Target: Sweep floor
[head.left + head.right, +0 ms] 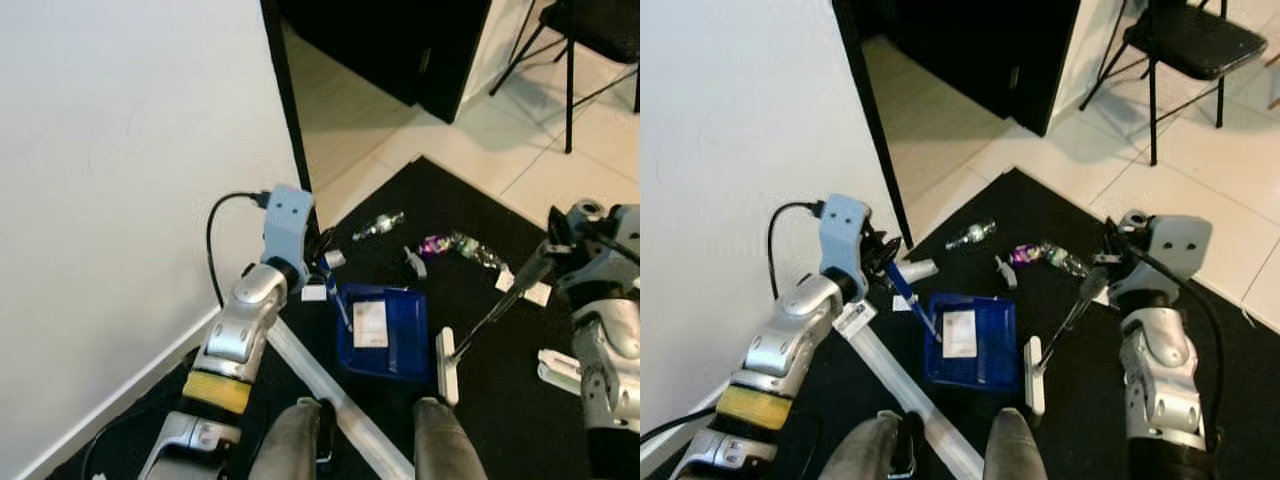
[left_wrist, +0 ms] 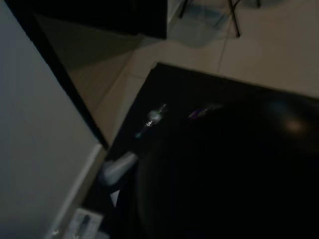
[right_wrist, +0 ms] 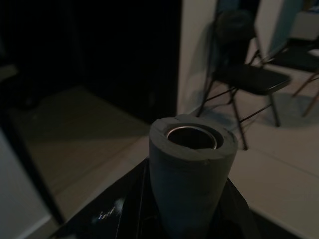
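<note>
The black mat (image 1: 1200, 400) on the floor still carries litter, so the sweeping looks barely begun. The blue dustpan (image 1: 975, 340) lies flat holding a paper scrap, its handle clamped in the left claw (image 1: 885, 262). The right claw (image 1: 1110, 262) is clamped on the broom (image 1: 1065, 325); beyond its head lie a clear bottle (image 1: 971, 235) and crumpled wrapper (image 1: 1040, 254).

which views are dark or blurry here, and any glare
Left wrist view: very dark and soft, just glints off the bottles on the black mat. Right wrist view: dim, broom handle end close up, chair soft. Eye views: bright, fairly sharp, slight sheen on the tiles.
</note>
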### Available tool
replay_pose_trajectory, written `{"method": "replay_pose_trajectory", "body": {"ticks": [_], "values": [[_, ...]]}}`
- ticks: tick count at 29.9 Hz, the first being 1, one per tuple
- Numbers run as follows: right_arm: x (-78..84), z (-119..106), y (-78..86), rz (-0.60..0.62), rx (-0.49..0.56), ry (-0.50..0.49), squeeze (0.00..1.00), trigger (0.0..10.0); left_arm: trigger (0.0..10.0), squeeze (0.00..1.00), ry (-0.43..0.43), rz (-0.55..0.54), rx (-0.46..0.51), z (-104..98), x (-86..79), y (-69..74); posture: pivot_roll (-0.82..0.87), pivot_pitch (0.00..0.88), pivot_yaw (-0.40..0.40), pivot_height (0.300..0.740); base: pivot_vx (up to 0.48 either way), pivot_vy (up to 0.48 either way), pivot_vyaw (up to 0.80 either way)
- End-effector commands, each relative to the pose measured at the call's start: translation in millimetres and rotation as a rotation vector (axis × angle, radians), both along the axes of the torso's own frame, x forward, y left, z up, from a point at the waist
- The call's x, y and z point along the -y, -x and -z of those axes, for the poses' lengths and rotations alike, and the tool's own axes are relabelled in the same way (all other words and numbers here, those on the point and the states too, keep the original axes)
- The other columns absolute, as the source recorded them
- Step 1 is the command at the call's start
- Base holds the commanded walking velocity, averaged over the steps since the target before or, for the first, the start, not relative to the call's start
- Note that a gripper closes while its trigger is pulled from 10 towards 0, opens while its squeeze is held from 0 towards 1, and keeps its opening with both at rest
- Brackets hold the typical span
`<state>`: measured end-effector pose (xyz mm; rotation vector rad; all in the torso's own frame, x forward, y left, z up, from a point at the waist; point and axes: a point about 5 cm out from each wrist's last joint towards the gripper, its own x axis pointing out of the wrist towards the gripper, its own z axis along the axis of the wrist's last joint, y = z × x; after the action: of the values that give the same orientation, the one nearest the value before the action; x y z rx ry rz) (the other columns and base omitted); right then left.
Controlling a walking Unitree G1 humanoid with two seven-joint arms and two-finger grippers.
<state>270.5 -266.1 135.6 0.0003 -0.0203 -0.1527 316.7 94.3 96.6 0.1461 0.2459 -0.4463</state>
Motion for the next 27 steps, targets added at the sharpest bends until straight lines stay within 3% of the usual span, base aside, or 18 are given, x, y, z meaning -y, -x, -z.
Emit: {"method": "replay_pose_trajectory", "body": {"ticks": [1, 8, 18, 27], "values": [[14.7, -22, 5.0, 0.052, 0.084, -0.003, 0.00, 10.0, 10.0, 0.00, -0.057, -0.025, 0.017, 8, -0.3, -4.1, -0.19, 0.086, 0.115, 0.740, 0.000, 0.000, 0.00], [28.3, -30, 10.9, 0.053, 0.099, -0.018, 0.00, 10.0, 10.0, 0.00, -0.060, -0.003, 0.016, 14, 3.1, -11.9, -0.22, 0.090, 0.117, 0.740, 0.000, 0.000, 0.00], [6.9, -15, 9.8, -0.043, 0.041, -0.028, 0.00, 10.0, 10.0, 0.00, -0.111, 0.013, 0.036, 17, 1.0, -26.6, -0.22, 0.100, 0.107, 0.740, 0.000, 0.000, 0.00], [10.1, -15, 12.4, -0.040, 0.034, -0.033, 0.00, 10.0, 10.0, 0.00, -0.081, 0.022, 0.039, -4, -8.4, -44.8, -0.22, 0.108, 0.114, 0.740, 0.000, 0.000, 0.00]]}}
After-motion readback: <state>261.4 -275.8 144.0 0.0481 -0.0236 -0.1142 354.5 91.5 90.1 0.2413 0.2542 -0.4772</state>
